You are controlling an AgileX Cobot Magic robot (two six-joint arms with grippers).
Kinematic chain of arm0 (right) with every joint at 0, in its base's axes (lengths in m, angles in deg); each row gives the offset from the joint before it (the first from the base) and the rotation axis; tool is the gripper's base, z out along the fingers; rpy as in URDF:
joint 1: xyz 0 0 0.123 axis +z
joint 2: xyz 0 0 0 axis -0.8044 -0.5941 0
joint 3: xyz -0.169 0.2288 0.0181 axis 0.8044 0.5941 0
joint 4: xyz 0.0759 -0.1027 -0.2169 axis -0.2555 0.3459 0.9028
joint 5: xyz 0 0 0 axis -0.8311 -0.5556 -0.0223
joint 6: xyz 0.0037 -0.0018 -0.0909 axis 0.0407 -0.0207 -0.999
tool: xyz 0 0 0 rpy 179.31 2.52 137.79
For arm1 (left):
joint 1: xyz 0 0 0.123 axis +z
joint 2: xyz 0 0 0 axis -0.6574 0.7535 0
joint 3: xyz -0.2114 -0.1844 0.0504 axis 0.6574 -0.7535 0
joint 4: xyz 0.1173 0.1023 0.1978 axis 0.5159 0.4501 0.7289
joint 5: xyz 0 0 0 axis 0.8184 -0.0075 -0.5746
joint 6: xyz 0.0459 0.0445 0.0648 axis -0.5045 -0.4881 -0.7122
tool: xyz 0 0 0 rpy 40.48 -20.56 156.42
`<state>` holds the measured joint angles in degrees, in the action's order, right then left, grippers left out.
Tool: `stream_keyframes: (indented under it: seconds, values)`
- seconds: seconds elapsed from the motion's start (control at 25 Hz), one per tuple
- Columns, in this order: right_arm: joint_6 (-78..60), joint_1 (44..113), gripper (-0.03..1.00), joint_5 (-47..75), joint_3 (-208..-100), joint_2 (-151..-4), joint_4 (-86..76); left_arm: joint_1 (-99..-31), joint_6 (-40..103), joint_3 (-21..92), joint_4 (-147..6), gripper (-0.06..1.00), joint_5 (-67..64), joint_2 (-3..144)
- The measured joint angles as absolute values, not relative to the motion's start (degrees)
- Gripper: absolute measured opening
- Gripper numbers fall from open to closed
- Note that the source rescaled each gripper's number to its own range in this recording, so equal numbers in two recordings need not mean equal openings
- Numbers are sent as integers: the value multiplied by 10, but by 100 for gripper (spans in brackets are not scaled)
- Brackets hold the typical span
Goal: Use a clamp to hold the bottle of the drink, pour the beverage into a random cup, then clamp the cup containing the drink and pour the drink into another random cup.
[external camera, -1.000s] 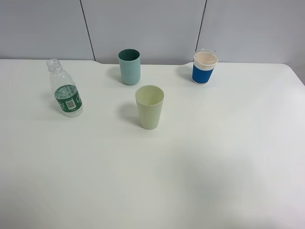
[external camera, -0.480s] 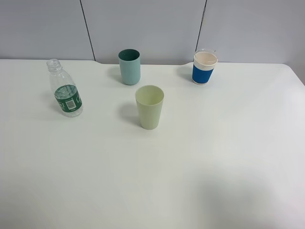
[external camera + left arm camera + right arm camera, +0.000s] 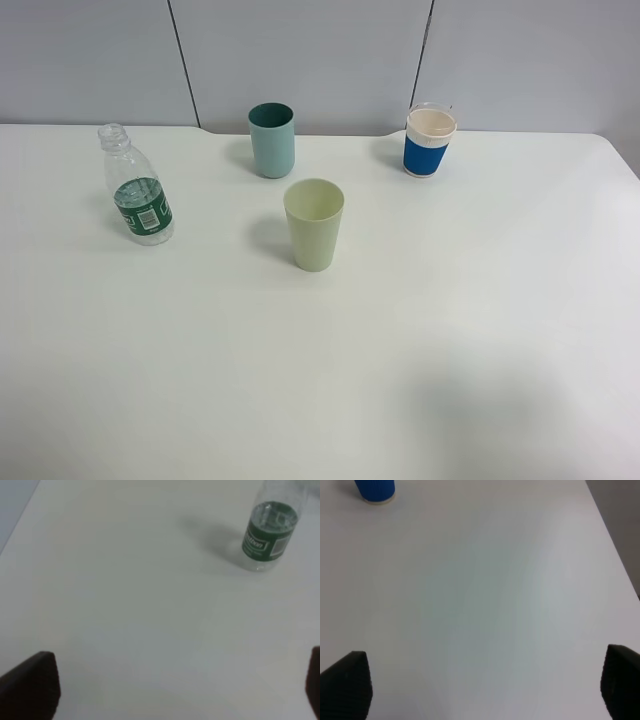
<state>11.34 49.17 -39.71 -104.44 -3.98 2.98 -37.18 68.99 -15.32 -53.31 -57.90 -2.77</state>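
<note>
A clear plastic bottle (image 3: 137,190) with a green label and no cap stands upright at the left of the white table (image 3: 450,300). A teal cup (image 3: 271,140) stands at the back middle. A light green cup (image 3: 314,224) stands in front of it. A cup with a blue sleeve (image 3: 430,140) stands at the back right. No gripper shows in the exterior view. In the left wrist view the left gripper (image 3: 172,687) is open and empty, well short of the bottle (image 3: 270,535). In the right wrist view the right gripper (image 3: 482,685) is open and empty, far from the blue-sleeved cup (image 3: 374,490).
Grey wall panels stand behind the table's far edge. The table's right edge (image 3: 615,560) shows in the right wrist view. A faint shadow lies on the table at the front right (image 3: 490,420).
The bottle and the cups have not moved. The faint shadow at the front right of the table has darkened slightly.
</note>
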Motion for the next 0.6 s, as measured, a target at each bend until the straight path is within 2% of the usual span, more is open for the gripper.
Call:
stream_keyframes:
  seconds: [0.2, 0.6]
  values:
    - [151, 492, 75, -355, -1044, -40, 3, -372, 690, -153, -533, 100, -579, -28]
    - [147, 492, 75, -352, -1044, -40, 21, -372, 690, -153, -533, 100, -579, -28]
